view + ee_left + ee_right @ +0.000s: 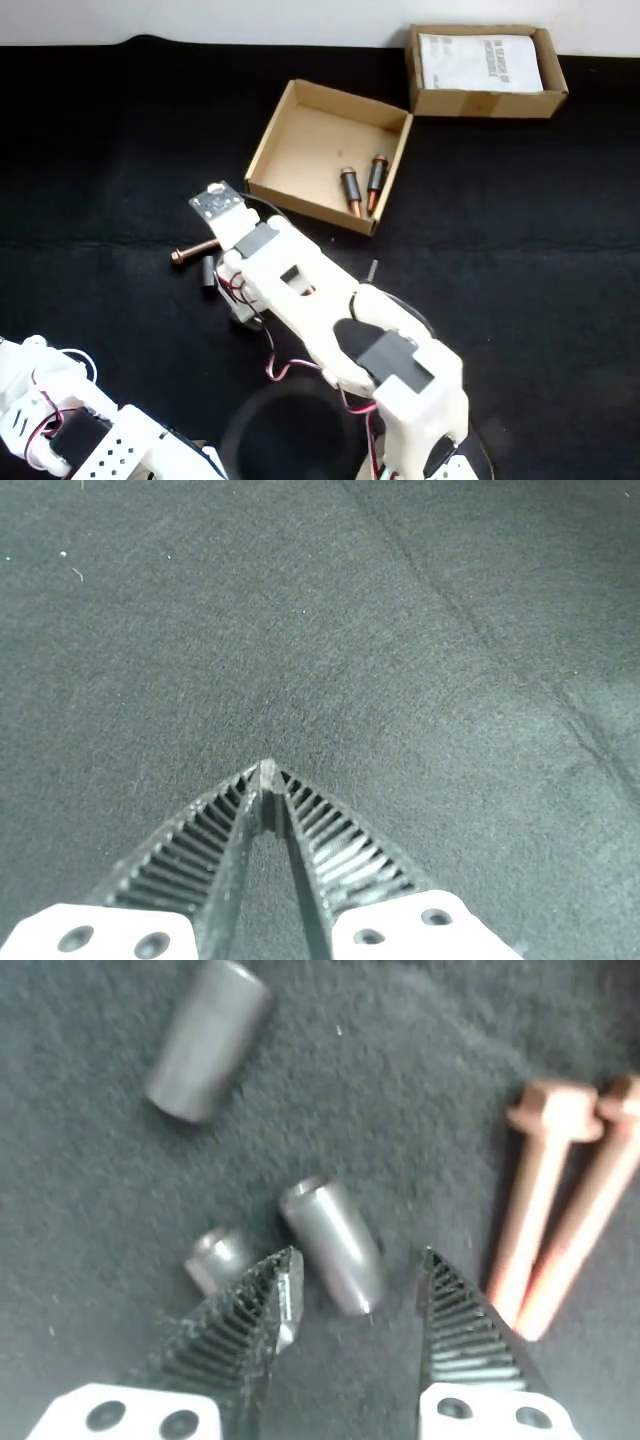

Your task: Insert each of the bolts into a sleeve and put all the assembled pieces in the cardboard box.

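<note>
A: What is the left hand (266, 780) doing?

B: It is hanging over the black tabletop (200, 630); its two fingers are pressing together at the tips; it is holding nothing.

A: And the right hand (360, 1265)?

B: It is sitting low over the tabletop with its fingers wide apart; a dark sleeve (335, 1245) is lying on the cloth between them; the fingers are not squeezing it, so this hand is holding nothing too.

A: What else is lying close to it?

B: A small sleeve (218, 1258) is sitting just beside one finger; two copper bolts (545, 1200) are lying side by side, touching each other, just past the other finger; a third sleeve (208, 1055) is lying a bit farther off, on its side.

A: Where is the cardboard box (300, 135)?

B: It is sitting open beyond the right arm (330, 310), farther back on the tabletop; two assembled pieces (350, 188) are lying inside it, near one wall, close together.

A: Is anything sitting behind that?

B: Yes; a second box (480, 102) is sitting at the far edge; a white paper (480, 60) is lying in it.
</note>
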{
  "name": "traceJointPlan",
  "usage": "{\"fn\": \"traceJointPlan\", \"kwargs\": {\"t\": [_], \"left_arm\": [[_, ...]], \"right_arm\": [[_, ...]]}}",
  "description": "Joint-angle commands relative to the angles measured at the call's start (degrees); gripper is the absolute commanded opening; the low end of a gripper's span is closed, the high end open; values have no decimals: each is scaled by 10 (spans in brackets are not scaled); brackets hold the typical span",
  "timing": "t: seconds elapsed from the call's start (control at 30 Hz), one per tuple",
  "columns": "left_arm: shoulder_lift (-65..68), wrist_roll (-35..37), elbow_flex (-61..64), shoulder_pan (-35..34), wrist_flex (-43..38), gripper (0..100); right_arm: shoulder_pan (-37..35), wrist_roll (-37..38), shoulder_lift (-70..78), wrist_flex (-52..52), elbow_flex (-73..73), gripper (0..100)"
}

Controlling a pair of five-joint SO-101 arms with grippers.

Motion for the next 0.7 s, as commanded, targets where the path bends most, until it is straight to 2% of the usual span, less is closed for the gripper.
{"fn": "traceJointPlan", "kwargs": {"t": [0.0, 0.23, 0.3, 0.4, 0.67], "left_arm": [[-4, 1, 11, 0, 2, 13], [-5, 1, 11, 0, 2, 13], [-5, 1, 11, 0, 2, 13], [-6, 1, 11, 0, 2, 13], [-5, 1, 11, 0, 2, 13]], "right_arm": [[9, 5, 15, 0, -57, 177], [10, 5, 55, 0, -85, 173], [10, 5, 57, 6, -84, 127], [10, 4, 58, 7, -84, 5], [51, -2, 38, 17, -104, 6]]}}
